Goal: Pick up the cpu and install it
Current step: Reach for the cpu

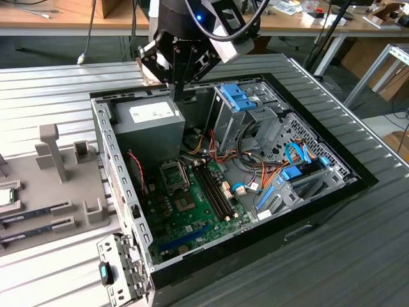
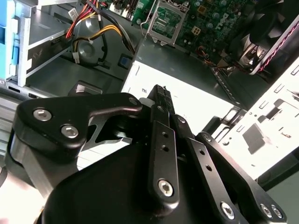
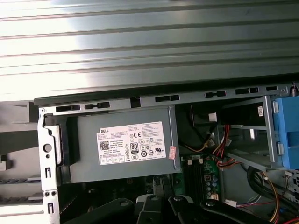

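In the exterior view the left edge cuts off most of the cpu (image 1: pixel 5 196) and the ends of the memory sticks (image 1: pixel 32 214) on the grey tray (image 1: pixel 64 188). The arm (image 1: pixel 192 25) above the tool (image 1: pixel 177 93) runs out past the top edge. In the second wrist view the tool's dark body hides part of the power supply (image 2: pixel 196 93); the socket (image 2: pixel 166 21) beyond is cut by the picture's edge.

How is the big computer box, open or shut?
Open. The computer box has no cover on top, so the green board and coloured wires inside show in the exterior view.
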Controlling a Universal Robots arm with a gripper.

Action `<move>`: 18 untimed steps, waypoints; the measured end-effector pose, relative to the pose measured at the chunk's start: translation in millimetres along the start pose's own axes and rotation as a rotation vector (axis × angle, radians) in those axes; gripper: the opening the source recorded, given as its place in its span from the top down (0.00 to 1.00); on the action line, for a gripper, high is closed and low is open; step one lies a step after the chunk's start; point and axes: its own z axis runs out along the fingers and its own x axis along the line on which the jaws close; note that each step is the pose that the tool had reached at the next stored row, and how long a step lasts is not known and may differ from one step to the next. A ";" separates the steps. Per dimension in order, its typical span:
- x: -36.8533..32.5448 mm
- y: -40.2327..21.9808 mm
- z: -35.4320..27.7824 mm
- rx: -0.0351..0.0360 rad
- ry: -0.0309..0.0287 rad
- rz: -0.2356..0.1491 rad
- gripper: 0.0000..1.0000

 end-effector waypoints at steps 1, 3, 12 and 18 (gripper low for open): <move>0.3 0.0 0.0 0.0000 0.0000 0.000 0.89; 1.0 -0.1 0.0 0.0000 0.0000 0.000 0.89; 4.1 -0.3 -0.1 0.0000 0.0000 0.000 0.89; 6.3 -0.5 -0.2 0.0000 -0.0001 0.000 0.89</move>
